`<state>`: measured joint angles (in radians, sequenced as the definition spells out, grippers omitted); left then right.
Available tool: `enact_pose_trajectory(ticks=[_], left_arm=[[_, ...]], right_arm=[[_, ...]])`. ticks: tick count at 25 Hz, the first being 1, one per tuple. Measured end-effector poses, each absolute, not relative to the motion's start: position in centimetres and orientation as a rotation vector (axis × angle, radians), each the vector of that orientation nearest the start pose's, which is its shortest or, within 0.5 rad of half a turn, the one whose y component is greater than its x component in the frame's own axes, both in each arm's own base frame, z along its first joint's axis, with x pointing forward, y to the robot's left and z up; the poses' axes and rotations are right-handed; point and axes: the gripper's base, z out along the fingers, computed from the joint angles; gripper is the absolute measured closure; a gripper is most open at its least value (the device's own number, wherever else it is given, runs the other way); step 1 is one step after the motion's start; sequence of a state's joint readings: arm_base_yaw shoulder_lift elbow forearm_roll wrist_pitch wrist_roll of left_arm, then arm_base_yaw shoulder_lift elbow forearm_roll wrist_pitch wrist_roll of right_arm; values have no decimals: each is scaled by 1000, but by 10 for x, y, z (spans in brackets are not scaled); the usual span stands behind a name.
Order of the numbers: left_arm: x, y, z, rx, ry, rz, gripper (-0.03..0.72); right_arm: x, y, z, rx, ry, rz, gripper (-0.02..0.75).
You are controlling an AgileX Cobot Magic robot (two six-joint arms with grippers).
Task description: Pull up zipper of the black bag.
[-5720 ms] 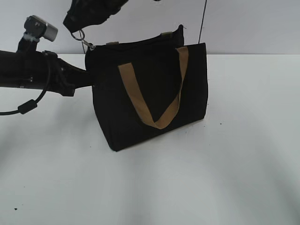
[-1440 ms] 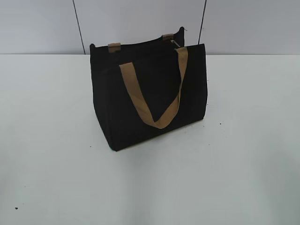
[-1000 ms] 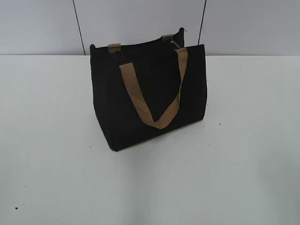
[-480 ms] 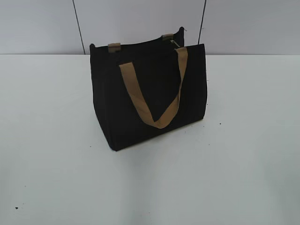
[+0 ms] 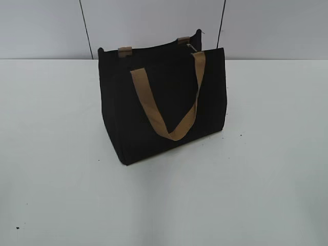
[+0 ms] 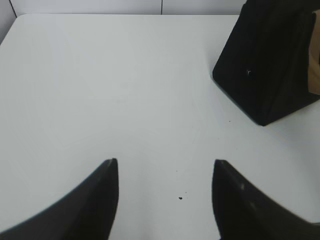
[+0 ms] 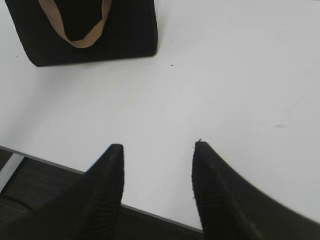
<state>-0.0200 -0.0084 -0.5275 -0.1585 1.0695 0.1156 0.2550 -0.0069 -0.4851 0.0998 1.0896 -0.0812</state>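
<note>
The black bag (image 5: pixel 164 107) stands upright on the white table, its tan strap handle (image 5: pixel 166 107) hanging down the front. A small silver glint of the zipper pull (image 5: pixel 191 47) shows at the bag's top right end. The zip line itself is hard to make out. The bag also shows in the left wrist view (image 6: pixel 272 60) at the upper right and in the right wrist view (image 7: pixel 85 30) at the upper left. My left gripper (image 6: pixel 165 162) is open and empty over bare table. My right gripper (image 7: pixel 159 146) is open and empty near the table's front edge. Neither arm shows in the exterior view.
The white table (image 5: pixel 266 169) spreads around the bag. A grey wall (image 5: pixel 154 25) stands behind it. The table's front edge (image 7: pixel 45 161) runs under my right gripper, with dark floor below. A small dark speck (image 6: pixel 180 198) lies on the table by my left gripper.
Several seconds ago both arms were at the bag's top left, with one gripper on the ring pull. They have withdrawn from the exterior view. The pull now sits at the right end.
</note>
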Motion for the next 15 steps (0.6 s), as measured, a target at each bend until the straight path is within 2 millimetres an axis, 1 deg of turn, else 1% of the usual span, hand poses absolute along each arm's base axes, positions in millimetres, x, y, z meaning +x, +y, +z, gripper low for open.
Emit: enact_pose_trajectory(ticks=[9, 11, 15], left_arm=[[-11, -13, 285, 147, 2003, -132, 252], [-11, -13, 285, 147, 2002, -132, 255], [-11, -13, 285, 146, 2002, -132, 260]], right_arm=[[-8, 7, 271, -349, 2057, 226, 392], [-8, 7, 271, -315, 2061, 209, 392], [-7, 8, 271, -183, 2073, 133, 392]])
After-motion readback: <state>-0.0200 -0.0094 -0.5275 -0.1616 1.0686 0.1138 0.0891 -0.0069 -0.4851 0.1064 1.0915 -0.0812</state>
